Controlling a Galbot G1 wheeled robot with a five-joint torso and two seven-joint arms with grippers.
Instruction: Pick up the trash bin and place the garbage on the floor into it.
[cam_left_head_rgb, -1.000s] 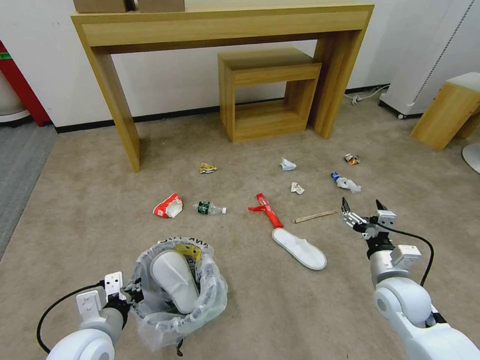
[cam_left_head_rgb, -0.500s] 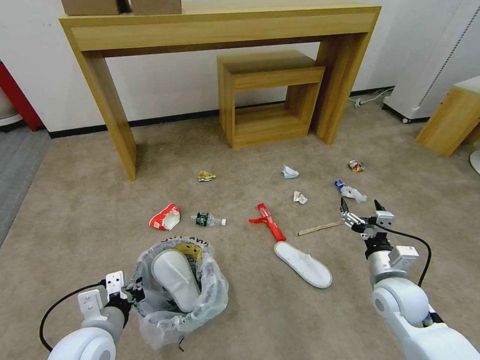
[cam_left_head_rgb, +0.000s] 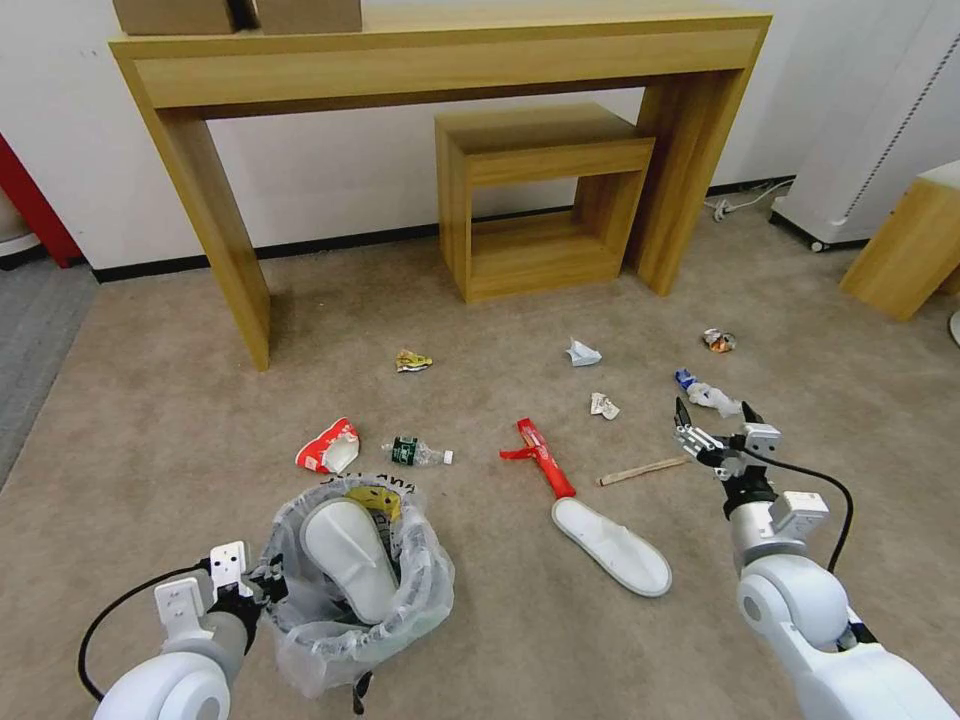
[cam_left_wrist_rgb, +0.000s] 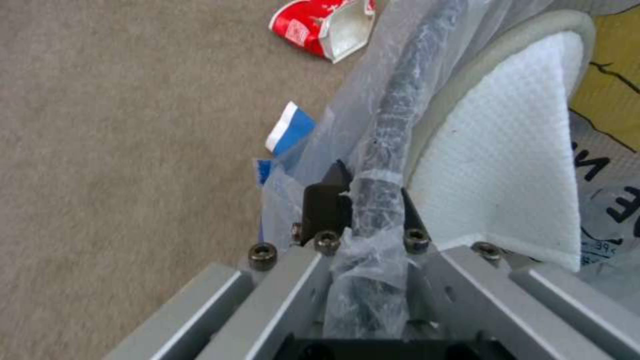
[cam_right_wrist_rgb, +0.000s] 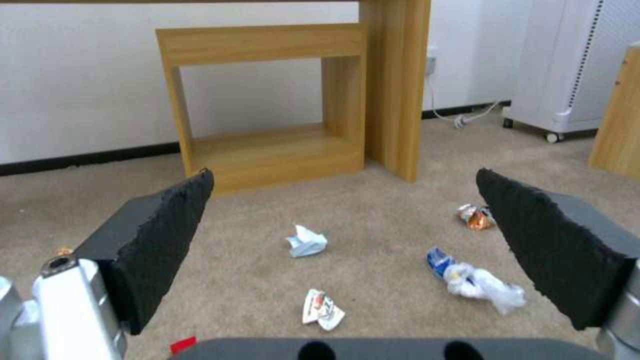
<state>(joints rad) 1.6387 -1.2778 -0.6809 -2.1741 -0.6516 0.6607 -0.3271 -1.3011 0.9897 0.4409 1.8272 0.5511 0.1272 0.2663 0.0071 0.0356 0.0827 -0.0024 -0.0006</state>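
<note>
The trash bin (cam_left_head_rgb: 352, 580) sits at the frame's lower left, its rim clamped in the left tool (cam_left_wrist_rgb: 365, 200); one slipper (cam_left_head_rgb: 345, 558) inside hides its depths. One slipper (cam_left_head_rgb: 612, 532) lies on the carpet at centre. The right tool (cam_left_head_rgb: 712, 415) hangs spread wide and empty at right. One crushed cup shows, red-white (cam_left_head_rgb: 327, 447), and some blue-white (cam_left_head_rgb: 707, 394) litter.

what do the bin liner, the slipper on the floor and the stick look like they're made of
The trash bin liner looks like thin clear plastic film: crinkled, glossy, see-through. The white slipper on the carpet seems soft matte fabric or foam, though its weave is unclear. The stick looks like bare pale wood, flat and dull.
</note>
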